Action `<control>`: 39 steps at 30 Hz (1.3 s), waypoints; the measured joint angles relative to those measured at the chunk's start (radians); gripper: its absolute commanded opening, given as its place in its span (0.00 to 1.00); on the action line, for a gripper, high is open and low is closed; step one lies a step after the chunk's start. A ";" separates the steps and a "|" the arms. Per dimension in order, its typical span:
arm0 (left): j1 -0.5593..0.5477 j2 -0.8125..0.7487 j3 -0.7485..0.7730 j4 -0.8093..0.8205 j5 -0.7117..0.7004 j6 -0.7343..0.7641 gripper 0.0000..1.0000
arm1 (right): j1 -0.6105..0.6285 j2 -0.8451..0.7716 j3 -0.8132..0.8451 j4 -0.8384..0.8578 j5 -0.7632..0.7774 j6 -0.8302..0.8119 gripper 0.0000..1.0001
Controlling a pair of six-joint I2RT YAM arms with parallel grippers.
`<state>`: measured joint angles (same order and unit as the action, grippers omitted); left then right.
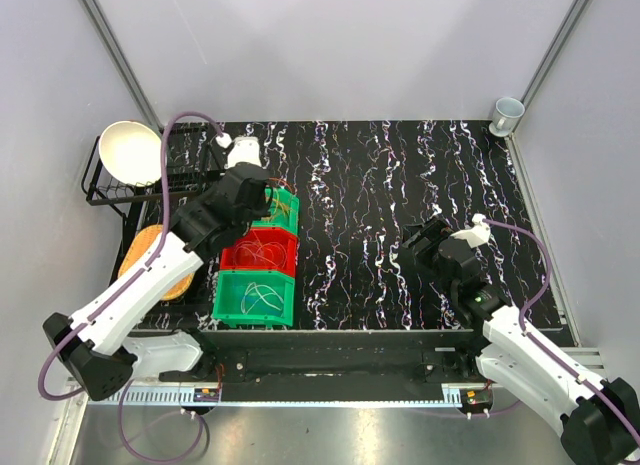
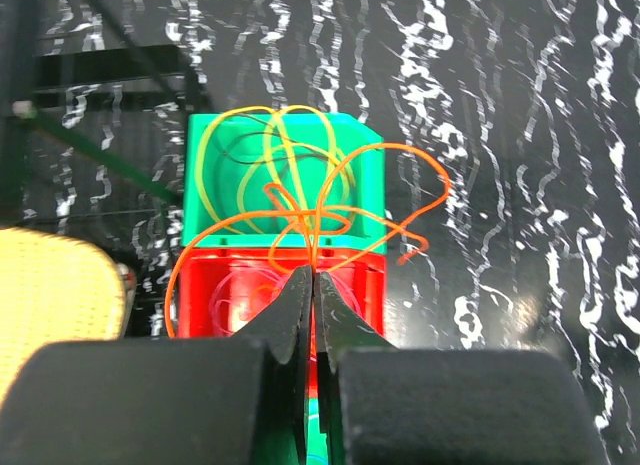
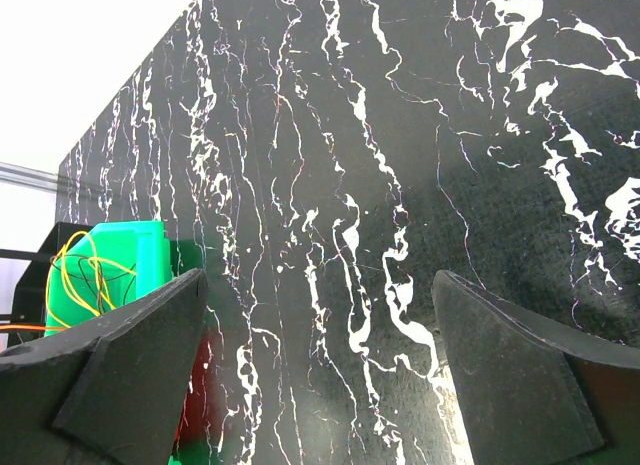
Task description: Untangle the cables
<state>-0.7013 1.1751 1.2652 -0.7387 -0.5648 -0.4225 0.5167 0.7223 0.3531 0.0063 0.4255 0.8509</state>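
Three bins stand in a row at the left: a far green bin [image 1: 285,213], a red bin [image 1: 262,253] and a near green bin [image 1: 255,298], each holding coiled cables. My left gripper [image 1: 268,193] hovers above the far green bin [image 2: 285,200]. Seen from the left wrist, the left gripper [image 2: 313,273] is shut on an orange cable [image 2: 314,235] whose loops spread over the green and red bins [image 2: 225,285]. Yellow cables [image 2: 283,150] lie tangled with it in the green bin. My right gripper [image 1: 420,247] hangs open over bare table, its fingers [image 3: 130,335] wide apart and empty.
A black dish rack [image 1: 110,190] with a white bowl [image 1: 130,150] stands at the back left. An orange-yellow round pad [image 1: 155,260] lies left of the bins. A grey cup [image 1: 507,112] sits in the back right corner. White walls enclose the table.
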 measured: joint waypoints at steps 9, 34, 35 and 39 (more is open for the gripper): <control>0.042 -0.048 -0.080 -0.017 -0.061 -0.037 0.00 | 0.000 0.006 0.000 0.005 0.000 0.000 1.00; 0.047 -0.306 -0.312 -0.027 -0.102 -0.156 0.00 | 0.000 0.023 0.000 0.005 -0.001 0.000 1.00; 0.047 -0.311 -0.312 -0.027 -0.102 -0.151 0.00 | 0.000 0.024 0.000 0.005 -0.001 0.000 1.00; 0.047 -0.326 -0.312 -0.026 -0.103 -0.143 0.00 | 0.000 0.027 0.000 0.005 -0.001 0.000 1.00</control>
<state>-0.6544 0.8494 0.9531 -0.7650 -0.6674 -0.5652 0.5167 0.7490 0.3531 0.0116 0.4244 0.8513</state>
